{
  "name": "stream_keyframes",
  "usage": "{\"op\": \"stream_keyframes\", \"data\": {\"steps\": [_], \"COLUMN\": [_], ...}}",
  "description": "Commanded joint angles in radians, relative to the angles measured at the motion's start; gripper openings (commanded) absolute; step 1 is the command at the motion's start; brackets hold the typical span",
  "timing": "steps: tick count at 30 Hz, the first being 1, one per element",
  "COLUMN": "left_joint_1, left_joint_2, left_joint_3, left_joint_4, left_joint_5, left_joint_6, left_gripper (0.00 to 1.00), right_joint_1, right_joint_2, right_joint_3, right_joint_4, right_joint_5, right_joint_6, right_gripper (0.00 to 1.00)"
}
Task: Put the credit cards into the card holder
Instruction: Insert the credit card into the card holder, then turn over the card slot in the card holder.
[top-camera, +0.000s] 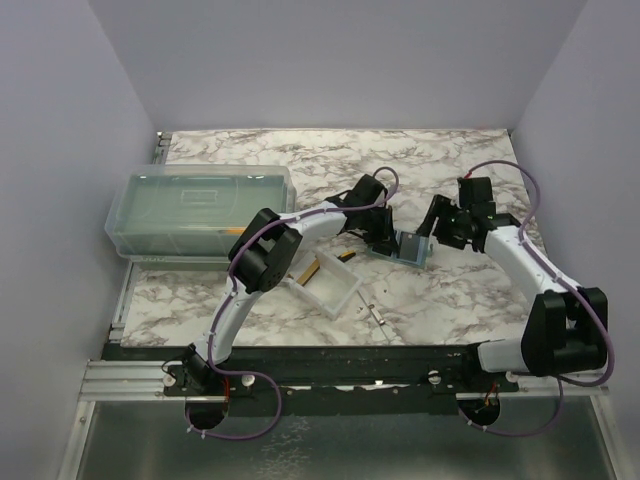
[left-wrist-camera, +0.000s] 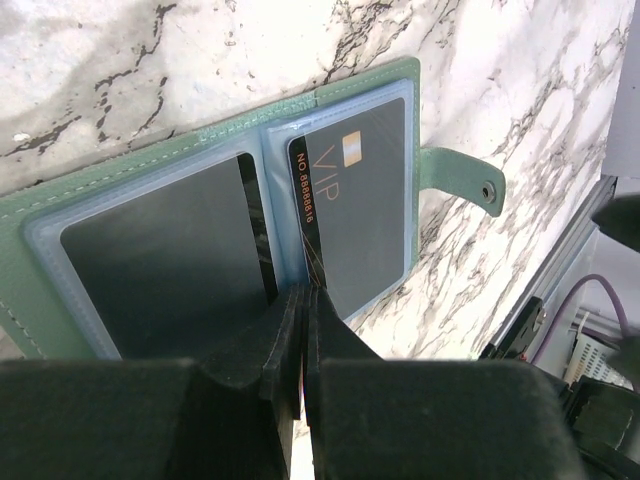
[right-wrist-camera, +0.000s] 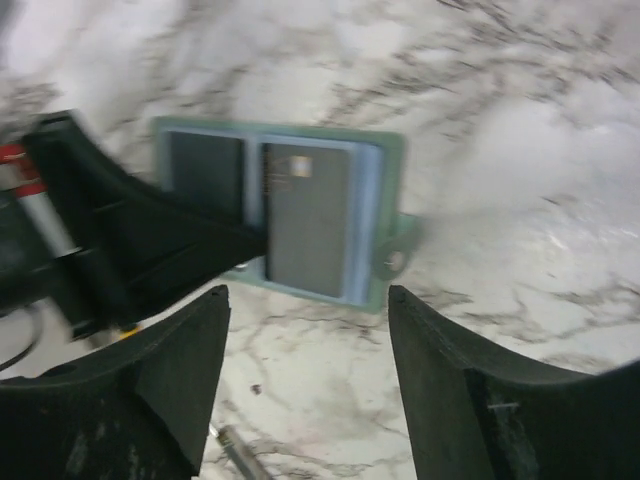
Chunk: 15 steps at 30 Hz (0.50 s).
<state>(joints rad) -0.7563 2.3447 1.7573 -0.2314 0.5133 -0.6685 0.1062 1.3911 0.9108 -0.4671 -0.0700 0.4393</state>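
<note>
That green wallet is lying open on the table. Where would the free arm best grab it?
Probably the snap tab: the card holder lies open and flat on the table, so its covers offer little to pinch, but the tab juts past one cover. The open right end effector should come from that side; the left end effector is shut on a black card near the fold.

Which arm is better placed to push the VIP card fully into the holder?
Left. The left gripper is shut on the black VIP card at its edge, already at a pocket of the open card holder. The right gripper hovers open near the holder, holding nothing.
</note>
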Motion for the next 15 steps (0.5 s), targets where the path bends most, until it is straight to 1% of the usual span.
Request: {"op": "stream_keyframes", "data": {"steps": [1, 6, 9, 15], "left_joint_1": [0.006, 0.013, 0.018, 0.019], "left_joint_2": [0.017, 0.015, 0.015, 0.015], "left_joint_3": [-0.022, -0.041, -0.050, -0.065], "left_joint_4": [0.014, 0.014, 0.015, 0.019], "left_joint_5": [0.011, 0.006, 0.004, 0.005], "left_joint_6": [0.000, 0.000, -0.001, -0.001], "left_gripper": [0.06, 0.05, 0.05, 0.04], "right_joint_1": [0.003, 0.001, 0.001, -0.013], "right_joint_2": [-0.007, 0.076, 0.097, 0.126], "right_joint_3": [-0.009, -0.017, -0.033, -0.062], "right_joint_4": [0.093, 0.162, 0.183, 0.169], "right_joint_5": [-0.283, -0.403, -0.394, -0.325], "right_joint_6": [0.014, 0.056, 0.075, 0.080], "right_gripper": [0.71, 0.72, 0.71, 0.71]}}
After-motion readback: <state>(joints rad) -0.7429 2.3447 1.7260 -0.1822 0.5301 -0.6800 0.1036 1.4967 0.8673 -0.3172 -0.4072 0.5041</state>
